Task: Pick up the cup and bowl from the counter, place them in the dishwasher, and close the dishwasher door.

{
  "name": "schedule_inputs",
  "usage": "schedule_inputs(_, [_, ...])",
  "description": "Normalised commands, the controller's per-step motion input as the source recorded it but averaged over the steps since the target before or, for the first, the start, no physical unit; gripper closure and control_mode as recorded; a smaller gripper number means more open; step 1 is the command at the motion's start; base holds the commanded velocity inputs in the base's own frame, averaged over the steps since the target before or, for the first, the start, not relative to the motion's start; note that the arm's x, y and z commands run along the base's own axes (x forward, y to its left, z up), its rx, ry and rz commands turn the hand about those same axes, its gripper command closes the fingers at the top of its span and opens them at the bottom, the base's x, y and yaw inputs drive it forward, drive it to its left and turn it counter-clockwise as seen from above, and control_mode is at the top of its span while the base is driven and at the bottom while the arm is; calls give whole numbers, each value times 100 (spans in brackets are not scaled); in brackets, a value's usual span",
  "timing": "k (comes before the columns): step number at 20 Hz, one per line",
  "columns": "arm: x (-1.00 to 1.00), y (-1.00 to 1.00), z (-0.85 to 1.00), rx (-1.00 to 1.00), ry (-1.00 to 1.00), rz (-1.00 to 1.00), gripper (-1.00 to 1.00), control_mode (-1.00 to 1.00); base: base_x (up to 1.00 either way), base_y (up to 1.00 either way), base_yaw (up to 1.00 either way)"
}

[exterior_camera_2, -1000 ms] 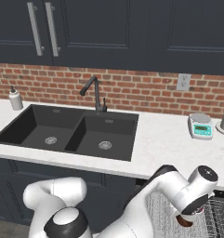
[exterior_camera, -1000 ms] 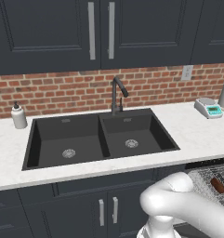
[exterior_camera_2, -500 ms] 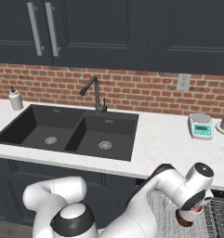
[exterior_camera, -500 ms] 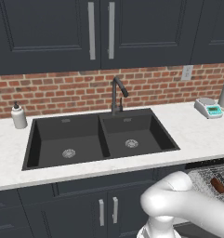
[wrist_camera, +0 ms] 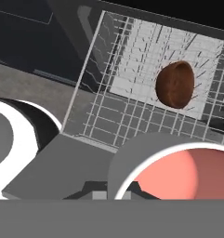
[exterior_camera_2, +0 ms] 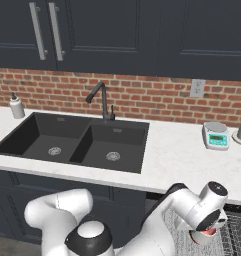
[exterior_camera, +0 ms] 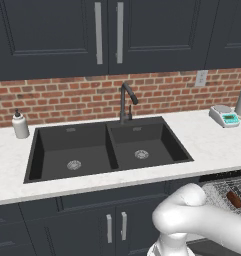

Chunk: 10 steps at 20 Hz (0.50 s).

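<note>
Dishwasher (wrist_camera: 132,93) stands open, its wire rack (wrist_camera: 108,116) drawn out below the counter's (exterior_camera_2: 177,155) front edge at the right. 1 brown bowl (wrist_camera: 174,85) lies on its side in the rack. The arm folds low over the rack, carrying the pink-lined cup (wrist_camera: 171,174) near the rack's edge, evidently for loading. The pincer (exterior_camera_2: 208,233) sits at the cup's rim; its opening cannot be judged.
</note>
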Motion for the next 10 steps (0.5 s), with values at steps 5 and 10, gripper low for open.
schedule_inputs(5, [0,0,-57,5,0,1,100,-100,0,0,0])
schedule_inputs(10, [0,0,-43,9,-3,6,100,-100,0,0,0])
